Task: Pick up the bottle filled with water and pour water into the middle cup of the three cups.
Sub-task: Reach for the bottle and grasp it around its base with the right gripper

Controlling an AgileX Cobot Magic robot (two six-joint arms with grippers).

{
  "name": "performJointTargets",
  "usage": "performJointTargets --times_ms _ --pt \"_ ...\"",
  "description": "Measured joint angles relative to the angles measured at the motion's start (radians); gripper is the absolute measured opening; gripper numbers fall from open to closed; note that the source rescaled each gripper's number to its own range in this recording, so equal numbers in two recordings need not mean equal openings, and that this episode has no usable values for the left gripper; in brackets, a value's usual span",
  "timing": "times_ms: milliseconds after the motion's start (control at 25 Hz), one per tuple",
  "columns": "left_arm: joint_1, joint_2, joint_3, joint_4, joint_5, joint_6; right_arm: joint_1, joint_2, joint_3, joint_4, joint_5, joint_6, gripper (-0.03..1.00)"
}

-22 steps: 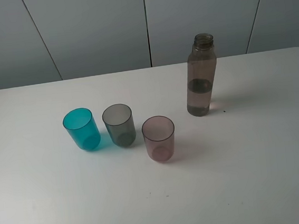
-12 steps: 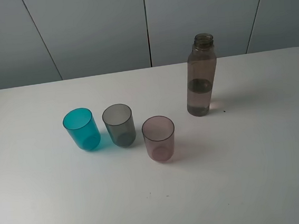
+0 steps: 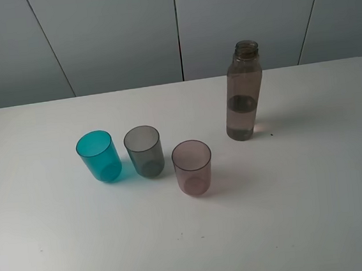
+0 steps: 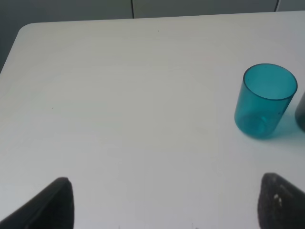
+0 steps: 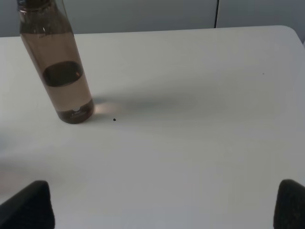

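The bottle [image 3: 244, 94] stands upright and uncapped at the back right of the white table [image 3: 304, 213], about a third full of water. The three cups stand in a row left of it: teal [image 3: 98, 156], the grey middle cup [image 3: 144, 150], and pinkish-mauve [image 3: 192, 166]. Neither gripper shows in the exterior high view. In the left wrist view my left gripper [image 4: 167, 210] is open and empty, with the teal cup [image 4: 264, 100] ahead of it. In the right wrist view my right gripper [image 5: 159, 207] is open and empty, well short of the bottle [image 5: 57, 67].
A grey panelled wall [image 3: 177, 27] runs behind the table's far edge. A small dark speck [image 5: 114, 119] lies on the table beside the bottle's base.
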Motion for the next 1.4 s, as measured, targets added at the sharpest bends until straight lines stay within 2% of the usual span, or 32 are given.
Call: performJointTargets --times_ms 800,1240,1400 --pt "0.0 0.0 0.0 0.0 0.0 0.0 0.0 0.002 -0.015 0.023 -0.007 0.011 1.0" --pt "0.0 0.0 0.0 0.0 0.0 0.0 0.0 0.373 -0.309 0.004 -0.022 0.011 1.0" --pt "0.0 0.0 0.0 0.0 0.0 0.0 0.0 0.519 -0.339 0.004 -0.08 0.011 1.0"
